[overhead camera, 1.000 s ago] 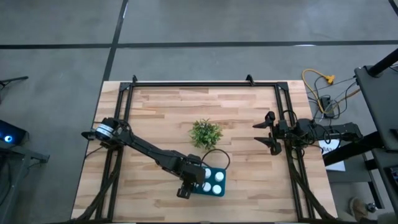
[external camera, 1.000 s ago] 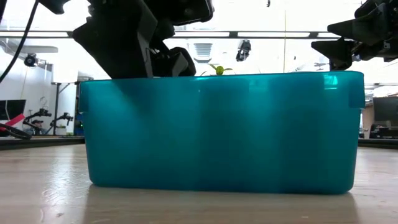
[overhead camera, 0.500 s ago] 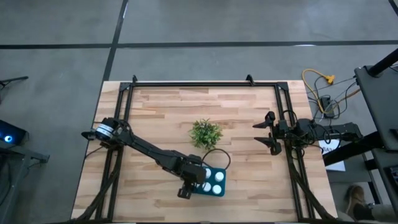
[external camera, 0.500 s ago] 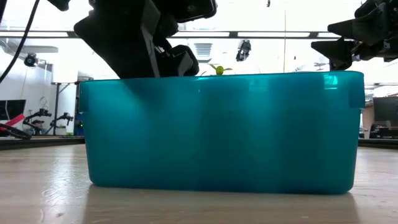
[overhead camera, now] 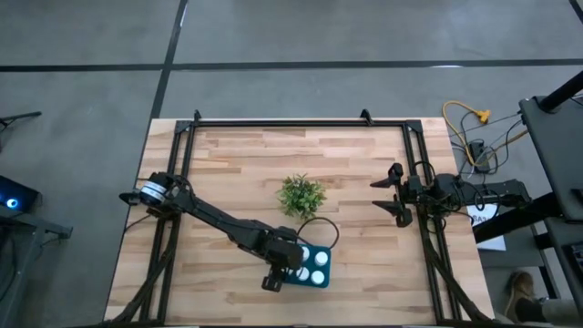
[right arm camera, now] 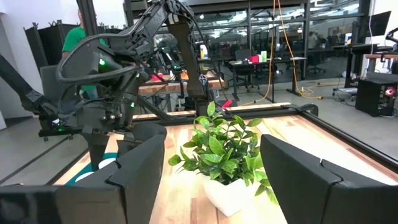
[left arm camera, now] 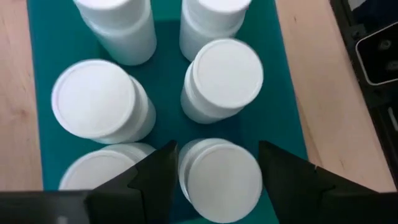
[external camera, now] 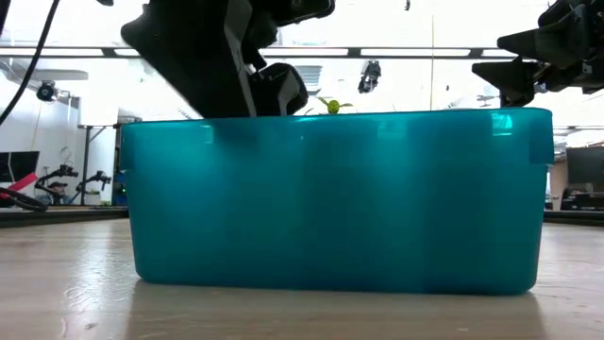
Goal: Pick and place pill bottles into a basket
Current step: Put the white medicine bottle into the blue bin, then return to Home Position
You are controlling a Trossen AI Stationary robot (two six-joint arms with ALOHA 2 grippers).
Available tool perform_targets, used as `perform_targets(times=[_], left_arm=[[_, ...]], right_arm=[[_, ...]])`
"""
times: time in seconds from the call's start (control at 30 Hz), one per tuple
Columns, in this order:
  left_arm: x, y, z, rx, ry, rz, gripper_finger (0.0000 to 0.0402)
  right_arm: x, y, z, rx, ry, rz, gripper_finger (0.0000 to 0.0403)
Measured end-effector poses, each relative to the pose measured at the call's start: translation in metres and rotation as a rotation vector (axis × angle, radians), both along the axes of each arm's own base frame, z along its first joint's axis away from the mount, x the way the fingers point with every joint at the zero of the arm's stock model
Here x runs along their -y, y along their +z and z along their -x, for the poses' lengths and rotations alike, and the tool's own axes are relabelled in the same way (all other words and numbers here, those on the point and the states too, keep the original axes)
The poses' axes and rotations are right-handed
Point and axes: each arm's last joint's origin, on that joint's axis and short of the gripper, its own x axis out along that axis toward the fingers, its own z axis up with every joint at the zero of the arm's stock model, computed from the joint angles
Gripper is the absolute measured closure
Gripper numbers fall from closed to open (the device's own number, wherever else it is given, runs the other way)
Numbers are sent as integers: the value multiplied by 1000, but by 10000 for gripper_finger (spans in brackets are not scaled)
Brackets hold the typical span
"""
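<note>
The teal basket (overhead camera: 310, 250) stands near the table's front edge, filling the low view (external camera: 330, 198). Several white pill bottles (left arm camera: 96, 99) stand upright in it on their bases. My left gripper (left arm camera: 217, 163) hangs open just above the basket, slanting down, its fingers on either side of the cap of one pill bottle (left arm camera: 224, 182) at the basket's near end. In the high view that gripper (overhead camera: 284, 271) is at the basket's left near corner. My right gripper (overhead camera: 393, 191) waits open and level by the table's right rail.
A small green potted plant (overhead camera: 301, 193) stands mid-table, just beyond the basket, and is in the middle of the right wrist view (right arm camera: 227, 152). Black frame rails (overhead camera: 282, 122) run along the table's far, left and right sides. Bare wood lies left and right of the basket.
</note>
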Motion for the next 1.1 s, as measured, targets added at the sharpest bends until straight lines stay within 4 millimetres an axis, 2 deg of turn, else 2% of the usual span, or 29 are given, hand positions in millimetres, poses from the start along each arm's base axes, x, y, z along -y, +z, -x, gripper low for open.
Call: perform_targets(times=[0.3,0.6,1.1], left_arm=[[-1,1,3,-42,0,-20,198],[-1,3,3,-53,-5,-24,198],[-4,21,5,-11,0,-6,198]], right_arm=[[0,0,0,0,0,0,156],[0,0,0,0,0,0,148],[0,0,0,0,0,0,151]])
